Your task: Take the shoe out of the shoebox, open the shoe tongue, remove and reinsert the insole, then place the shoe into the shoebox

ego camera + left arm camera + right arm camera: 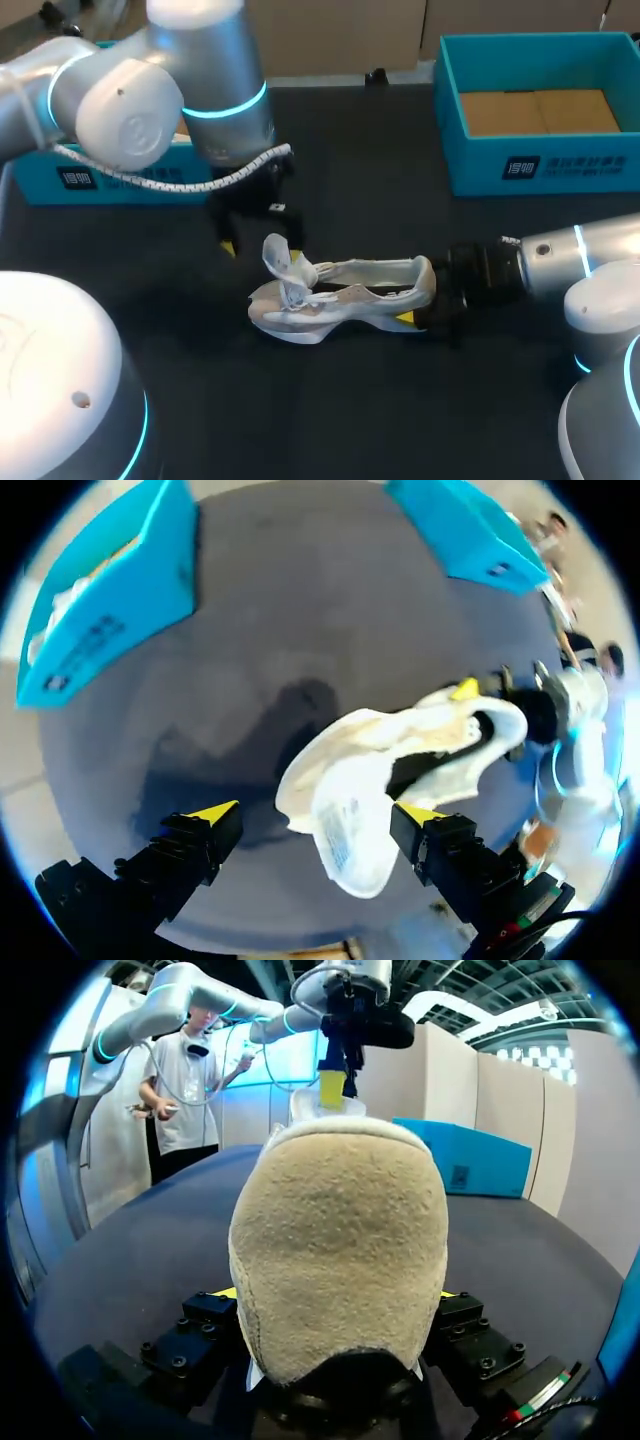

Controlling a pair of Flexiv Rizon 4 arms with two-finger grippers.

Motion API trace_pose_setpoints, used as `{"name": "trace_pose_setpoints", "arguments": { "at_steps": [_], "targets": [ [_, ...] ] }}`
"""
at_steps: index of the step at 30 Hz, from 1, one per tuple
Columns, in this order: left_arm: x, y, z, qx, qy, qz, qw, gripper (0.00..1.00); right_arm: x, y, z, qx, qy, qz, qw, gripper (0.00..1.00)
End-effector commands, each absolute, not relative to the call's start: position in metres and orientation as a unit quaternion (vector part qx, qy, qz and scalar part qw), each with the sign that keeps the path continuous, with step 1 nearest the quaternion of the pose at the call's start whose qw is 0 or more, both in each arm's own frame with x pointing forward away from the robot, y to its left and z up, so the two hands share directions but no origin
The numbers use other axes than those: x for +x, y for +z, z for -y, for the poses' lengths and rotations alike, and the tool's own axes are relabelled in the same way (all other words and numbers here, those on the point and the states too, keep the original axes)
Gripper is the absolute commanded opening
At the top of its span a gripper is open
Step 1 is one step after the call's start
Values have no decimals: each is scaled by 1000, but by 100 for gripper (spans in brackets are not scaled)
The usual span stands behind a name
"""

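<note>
A white shoe (345,293) lies on the black table with its toe toward my left arm; its heel is beige (340,1240). My right gripper (428,305) is shut on that heel, a finger (210,1320) pressing on each side. The shoe tongue (275,255) stands pulled up. Just above it hangs my left gripper (258,238), open. In the left wrist view the tongue (345,825) sits between the widely spread fingertips (215,812) of my left gripper (318,812), free of both. The open blue shoebox (540,110) stands at the back right, holding only brown paper.
A second blue box part (110,178) (110,600) lies at the back left, behind my left arm, and shows again beside the left gripper. Bare black table (330,400) stretches in front of the shoe.
</note>
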State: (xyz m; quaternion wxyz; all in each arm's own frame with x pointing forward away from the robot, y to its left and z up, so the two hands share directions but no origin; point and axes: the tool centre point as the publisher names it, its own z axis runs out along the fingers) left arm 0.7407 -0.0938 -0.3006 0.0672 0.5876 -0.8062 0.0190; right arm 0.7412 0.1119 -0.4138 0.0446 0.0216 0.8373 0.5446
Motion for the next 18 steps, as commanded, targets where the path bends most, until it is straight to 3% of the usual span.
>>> {"name": "trace_pose_setpoints", "arguments": {
  "at_steps": [1,18],
  "targets": [
    [751,-279,112,501,11,864,48,100,741,-414,-113,22,544,-838,45,0],
    [754,-262,173,66,-2,997,26,100,741,-414,-113,22,544,-838,45,0]
  ]
}}
